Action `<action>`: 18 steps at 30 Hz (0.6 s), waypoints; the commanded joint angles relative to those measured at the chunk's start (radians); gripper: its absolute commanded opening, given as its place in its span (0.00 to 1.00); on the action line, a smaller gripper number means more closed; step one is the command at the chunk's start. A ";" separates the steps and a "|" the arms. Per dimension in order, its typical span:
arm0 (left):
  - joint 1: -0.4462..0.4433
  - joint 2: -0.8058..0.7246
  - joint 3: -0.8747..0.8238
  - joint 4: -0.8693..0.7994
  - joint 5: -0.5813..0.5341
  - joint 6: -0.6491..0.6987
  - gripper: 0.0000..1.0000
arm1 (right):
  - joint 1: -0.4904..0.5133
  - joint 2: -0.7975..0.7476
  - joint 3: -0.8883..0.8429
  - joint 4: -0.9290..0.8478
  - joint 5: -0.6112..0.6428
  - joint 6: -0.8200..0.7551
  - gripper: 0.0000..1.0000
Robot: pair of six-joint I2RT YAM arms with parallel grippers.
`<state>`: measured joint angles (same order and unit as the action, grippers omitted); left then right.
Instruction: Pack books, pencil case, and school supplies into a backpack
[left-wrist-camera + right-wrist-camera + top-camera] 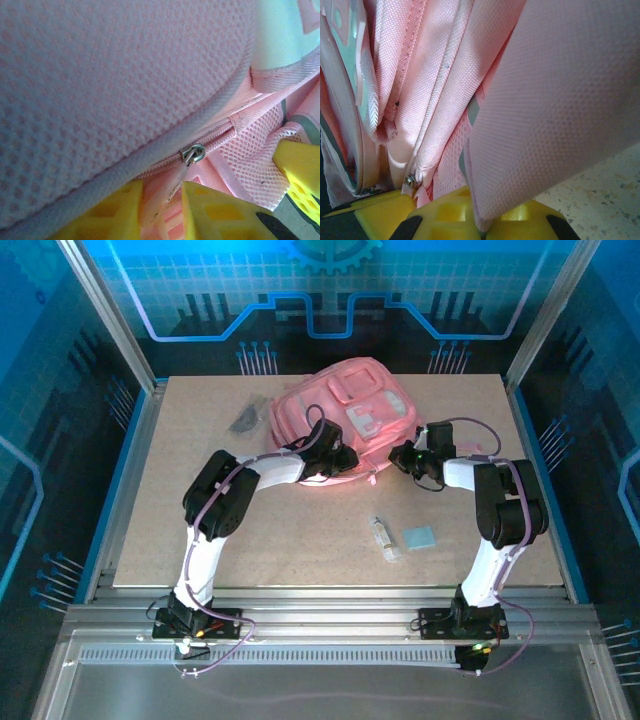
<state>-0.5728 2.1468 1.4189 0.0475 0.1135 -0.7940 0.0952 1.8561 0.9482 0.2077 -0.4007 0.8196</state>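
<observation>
Backpack (350,415) lying on bench (180,440).
Right hand (479,220) is pinching its fabric; left hand (161,215) is straddling zipper pull (169,190) narrowly, grip indeterminable.

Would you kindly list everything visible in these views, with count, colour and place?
pink fabric backpack: one, pink with pale patches, far centre of table
small whitish tube: one, whitish, near right
light-blue square pad: one, light blue, right of the tube
small dark grey translucent item: one, dark grey, left of the backpack
metal zip slider: one, silver, on a backpack seam
table: one, speckled beige
left claw: one, yellow, astride the zip's pink pull tab
right claw: one, yellow, shut on backpack fabric
</observation>
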 commanded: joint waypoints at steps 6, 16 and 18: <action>-0.013 -0.007 0.071 -0.084 0.008 0.120 0.20 | 0.047 0.019 0.007 -0.022 -0.084 -0.017 0.00; -0.012 -0.033 0.117 -0.163 0.034 0.165 0.00 | 0.033 0.007 0.005 -0.046 -0.051 -0.021 0.00; -0.005 -0.064 0.089 -0.189 0.015 0.179 0.00 | 0.022 0.006 0.010 -0.050 -0.036 -0.014 0.00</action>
<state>-0.5762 2.1437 1.5177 -0.1009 0.1127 -0.6540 0.1001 1.8565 0.9482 0.1909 -0.4004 0.8154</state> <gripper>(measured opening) 0.044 0.061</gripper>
